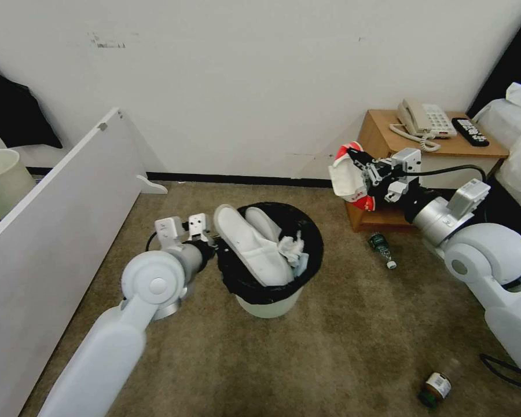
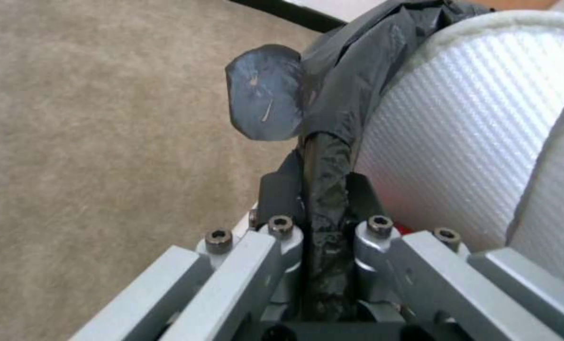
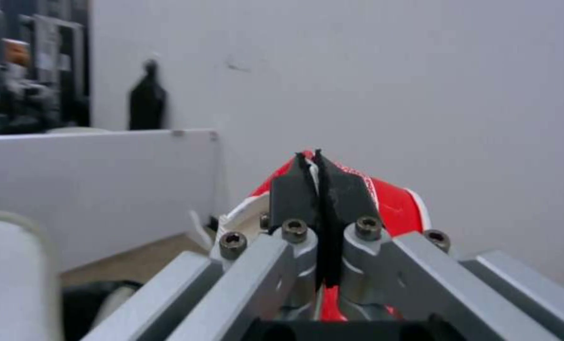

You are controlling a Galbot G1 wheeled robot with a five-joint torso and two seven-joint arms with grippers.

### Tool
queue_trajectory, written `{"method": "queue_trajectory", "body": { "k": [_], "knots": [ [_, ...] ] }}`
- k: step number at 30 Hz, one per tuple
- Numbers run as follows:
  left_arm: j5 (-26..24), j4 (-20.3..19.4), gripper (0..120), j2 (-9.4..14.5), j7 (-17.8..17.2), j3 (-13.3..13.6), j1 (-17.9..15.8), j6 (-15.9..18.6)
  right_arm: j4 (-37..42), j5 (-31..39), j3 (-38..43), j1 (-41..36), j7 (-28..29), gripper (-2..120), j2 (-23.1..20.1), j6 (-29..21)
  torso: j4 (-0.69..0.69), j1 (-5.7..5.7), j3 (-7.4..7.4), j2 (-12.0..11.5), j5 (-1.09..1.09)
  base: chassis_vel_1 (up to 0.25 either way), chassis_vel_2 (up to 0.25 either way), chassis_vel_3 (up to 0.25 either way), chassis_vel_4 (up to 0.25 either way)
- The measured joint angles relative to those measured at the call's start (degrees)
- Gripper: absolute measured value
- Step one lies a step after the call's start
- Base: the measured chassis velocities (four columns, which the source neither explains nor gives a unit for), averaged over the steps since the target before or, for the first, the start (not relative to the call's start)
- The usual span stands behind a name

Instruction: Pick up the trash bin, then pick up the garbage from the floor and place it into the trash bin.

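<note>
The trash bin, white with a black bag over its rim, hangs just above the carpet with my left gripper shut on its rim. Two white slippers and a crumpled tissue stick out of it. My right gripper is raised to the right of the bin, in front of the nightstand, shut on a red-white wrapper; its black fingertips pinch the wrapper. A green-labelled bottle lies on the carpet below it. Another bottle lies at the front right.
A white board leans along the left, with a pale bucket behind it. A wooden nightstand at the back right carries a telephone and a black remote. White bedding is at far right.
</note>
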Motion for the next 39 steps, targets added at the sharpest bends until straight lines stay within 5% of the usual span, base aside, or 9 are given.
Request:
{"method": "queue_trajectory", "body": {
  "k": [13,20,28,39],
  "knots": [
    [0.15,2.79,4,-1.89,0.03,3.75,-4.73,-0.19,0.19,1.69,-1.84,0.08,-5.91,0,-0.42,4.07,0.01,0.0,0.0,0.0,0.0,0.0,0.0,0.0,0.0],
    [1.13,6.82,4,-5.91,1.16,6.62,-8.82,-0.84,-1.13,1.21,-2.89,-0.1,-7.38,0,-0.29,4.55,0.0,0.0,0.0,0.0,0.0,0.0,0.0,0.0,0.0],
    [1.39,9.56,4,-9.13,1.34,7.87,-11.67,-0.93,-2.33,1.09,-3.67,-0.03,-7.72,0,-0.08,4.82,0.0,0.0,0.01,0.0,0.0,0.0,0.0,0.0,0.0],
    [1.92,11.62,4,-9.96,2.22,7.78,-13.22,-0.93,-3.76,0.38,-4.84,0.48,-8.59,0,0.76,5.32,0.01,0.0,0.0,0.0,0.0,0.0,0.0,0.0,0.0]
  ]
}}
